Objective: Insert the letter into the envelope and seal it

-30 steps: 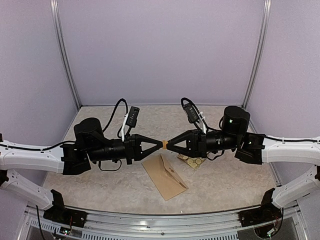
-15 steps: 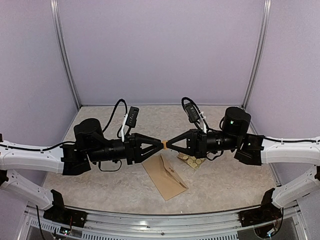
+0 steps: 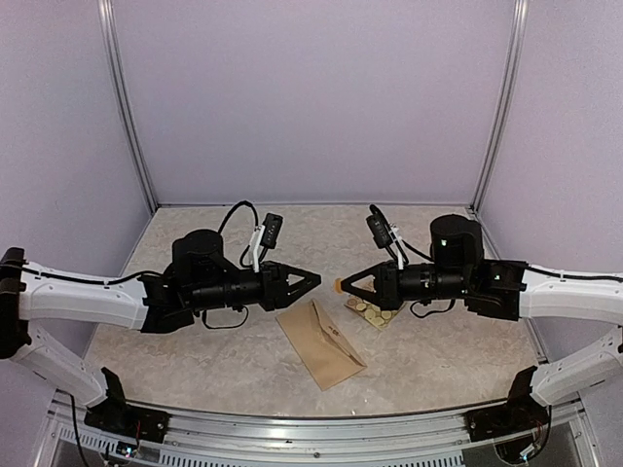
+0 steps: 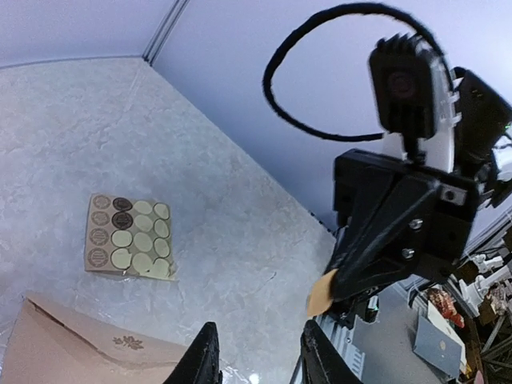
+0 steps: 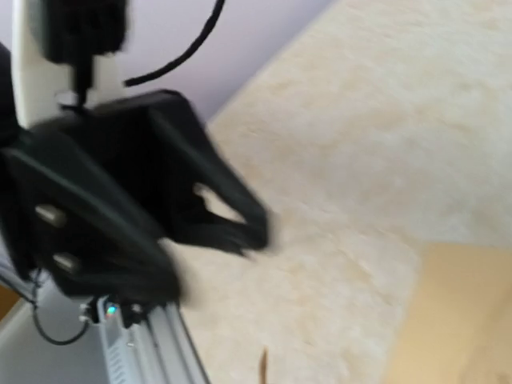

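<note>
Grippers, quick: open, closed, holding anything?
Left gripper: open, nothing between the fingers.
Right gripper: closed on a small tan sticker at its tip.

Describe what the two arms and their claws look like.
Both the left arm and right arm have white outer links and black cylindrical wrist housings. Each ends in a black, tapering two-finger claw: left claw, right claw. A black cable loops above each wrist, beside a small black camera on a white bracket.
</note>
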`<state>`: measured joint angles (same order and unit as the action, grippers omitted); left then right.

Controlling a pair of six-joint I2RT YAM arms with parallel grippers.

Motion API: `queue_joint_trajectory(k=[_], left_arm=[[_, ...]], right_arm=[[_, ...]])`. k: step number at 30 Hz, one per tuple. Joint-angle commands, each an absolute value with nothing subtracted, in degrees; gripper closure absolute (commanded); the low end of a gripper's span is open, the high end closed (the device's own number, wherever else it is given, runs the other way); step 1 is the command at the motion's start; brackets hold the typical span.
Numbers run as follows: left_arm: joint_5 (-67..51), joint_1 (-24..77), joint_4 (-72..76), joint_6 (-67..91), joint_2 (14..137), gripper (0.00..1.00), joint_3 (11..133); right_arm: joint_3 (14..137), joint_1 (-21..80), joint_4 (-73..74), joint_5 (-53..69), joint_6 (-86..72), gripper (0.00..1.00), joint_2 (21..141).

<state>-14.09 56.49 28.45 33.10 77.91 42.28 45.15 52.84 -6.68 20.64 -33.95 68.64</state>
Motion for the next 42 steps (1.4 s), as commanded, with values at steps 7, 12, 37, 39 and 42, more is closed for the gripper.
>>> queue_joint_trajectory(k=[7, 12, 37, 39, 42], left_arm=[[-12.5, 54.4, 23.5, 29.5, 97.6, 0.79, 51.0], [-12.3, 53.5, 23.8, 26.8, 105.3, 0.81, 53.8], [-11.2, 52.9, 28.0, 27.9, 110.7, 0.91, 45.2], [-10.9, 52.9, 28.0, 28.1, 110.8, 0.91, 45.0], [-10.8, 52.9, 28.4, 28.7, 110.7, 0.91, 44.5]], right_arm=[[42.3, 52.2, -2.8, 15.2, -34.4, 1.0, 66.2], [42.0, 52.2, -2.0, 14.4, -33.8, 1.0, 67.7], [49.7, 53.1, -1.3, 14.1, -25.2, 1.0, 93.9], [50.5, 53.7, -1.7, 13.6, -24.8, 1.0, 95.6], [51.5, 54.3, -2.0, 12.7, -24.4, 1.0, 97.6]])
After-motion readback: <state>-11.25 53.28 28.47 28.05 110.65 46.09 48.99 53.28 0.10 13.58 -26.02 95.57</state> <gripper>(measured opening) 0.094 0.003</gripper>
